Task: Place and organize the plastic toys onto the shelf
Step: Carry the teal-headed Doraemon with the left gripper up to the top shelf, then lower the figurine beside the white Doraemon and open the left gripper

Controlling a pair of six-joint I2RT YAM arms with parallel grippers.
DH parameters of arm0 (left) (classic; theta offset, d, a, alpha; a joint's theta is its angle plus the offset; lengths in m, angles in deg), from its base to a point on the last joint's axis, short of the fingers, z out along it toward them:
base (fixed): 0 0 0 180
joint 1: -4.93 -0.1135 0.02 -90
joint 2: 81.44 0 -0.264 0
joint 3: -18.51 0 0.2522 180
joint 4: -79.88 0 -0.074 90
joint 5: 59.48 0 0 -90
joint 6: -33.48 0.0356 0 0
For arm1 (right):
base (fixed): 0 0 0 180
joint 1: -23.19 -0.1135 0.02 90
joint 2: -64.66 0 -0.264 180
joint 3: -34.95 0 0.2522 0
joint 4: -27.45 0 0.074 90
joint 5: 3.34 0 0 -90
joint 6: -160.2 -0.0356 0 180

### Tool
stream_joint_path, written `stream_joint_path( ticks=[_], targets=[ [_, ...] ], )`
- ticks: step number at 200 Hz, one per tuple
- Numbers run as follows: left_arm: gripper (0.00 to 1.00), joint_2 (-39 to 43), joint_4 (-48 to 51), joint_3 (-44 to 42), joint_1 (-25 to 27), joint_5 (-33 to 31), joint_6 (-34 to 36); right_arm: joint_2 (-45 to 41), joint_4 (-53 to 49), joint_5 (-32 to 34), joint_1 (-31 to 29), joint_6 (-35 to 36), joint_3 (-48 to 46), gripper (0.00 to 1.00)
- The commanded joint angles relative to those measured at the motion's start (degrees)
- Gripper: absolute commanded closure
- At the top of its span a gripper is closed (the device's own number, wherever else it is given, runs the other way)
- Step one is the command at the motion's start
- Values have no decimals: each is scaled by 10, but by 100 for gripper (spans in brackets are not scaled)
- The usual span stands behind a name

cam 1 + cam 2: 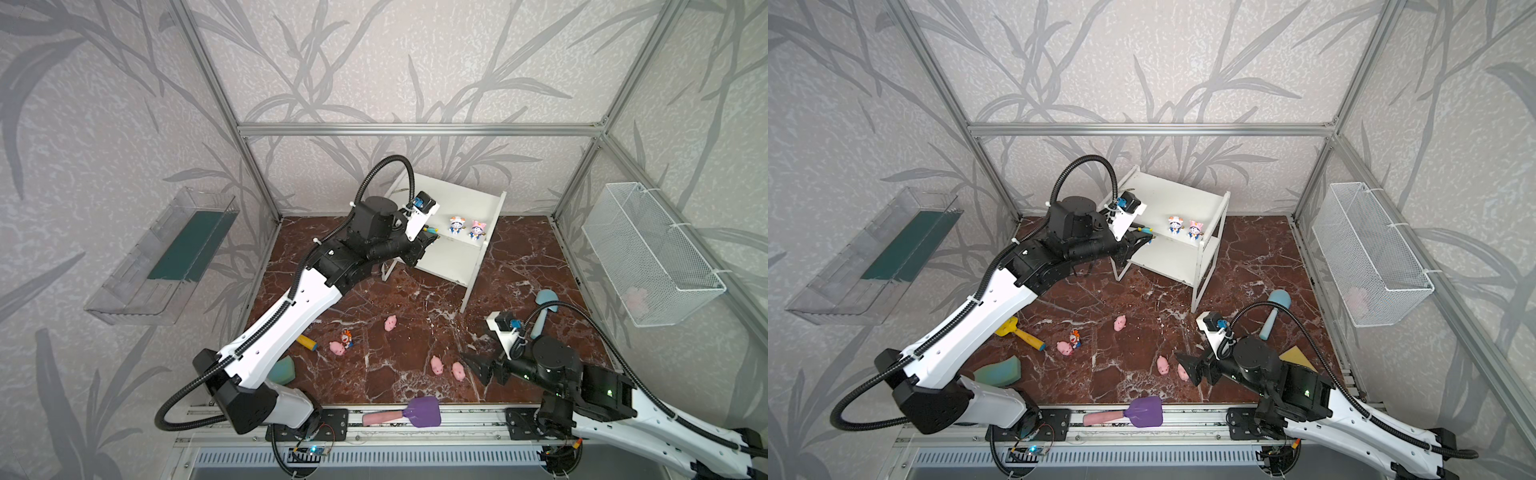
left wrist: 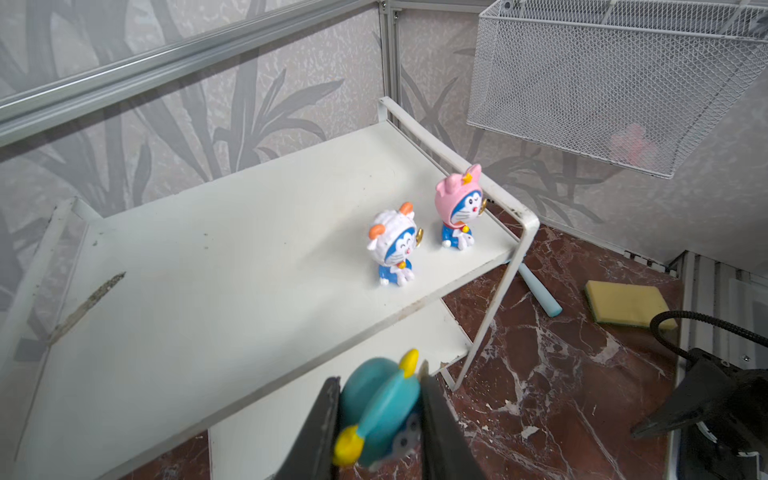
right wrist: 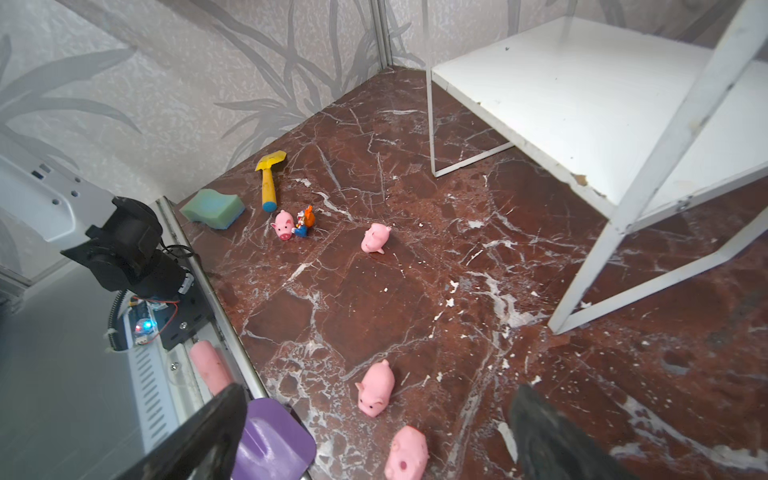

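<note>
Bright, even light — soft shadows under the shelf (image 1: 461, 203); edges bow, wrist-view foregrounds blur.

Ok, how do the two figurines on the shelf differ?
The white-hat figurine has a white hood with orange ears; the pink-hat figurine, a pink hood with a star. The pink-hat one stands by the shelf's end rail, the white-hat one farther in. Both stand upright, blue-bodied, on the top board.

Both top views are taken from high over the front rail (image 1: 469, 415), tilted down toward the shelf (image 1: 457, 203); whole cell seen, far off. Left wrist cam is held close above the shelf's top board, basket (image 2: 615, 75) beyond. Right wrist cam is set low, facing shelf legs; pigs (image 3: 376, 392) shared w/ top views.
</note>
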Motion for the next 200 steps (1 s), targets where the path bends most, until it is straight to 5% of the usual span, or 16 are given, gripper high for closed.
stream_joint_path(
  ticks=[1, 81, 154, 200],
  targets=[
    [82, -30, 36, 48, -13, 29, 51, -26, -40, 18, -4, 7, 6, 1],
    [82, -140, 104, 189, -52, 91, 73, -46, -65, 28, -4, 7, 13, 1],
    [80, -170, 122, 210, -69, 123, 74, -22, -37, 21, -3, 13, 7, 1],
    [68, -174, 121, 209, -76, 128, 70, -4, -22, 17, -4, 15, 4, 1]
  ],
)
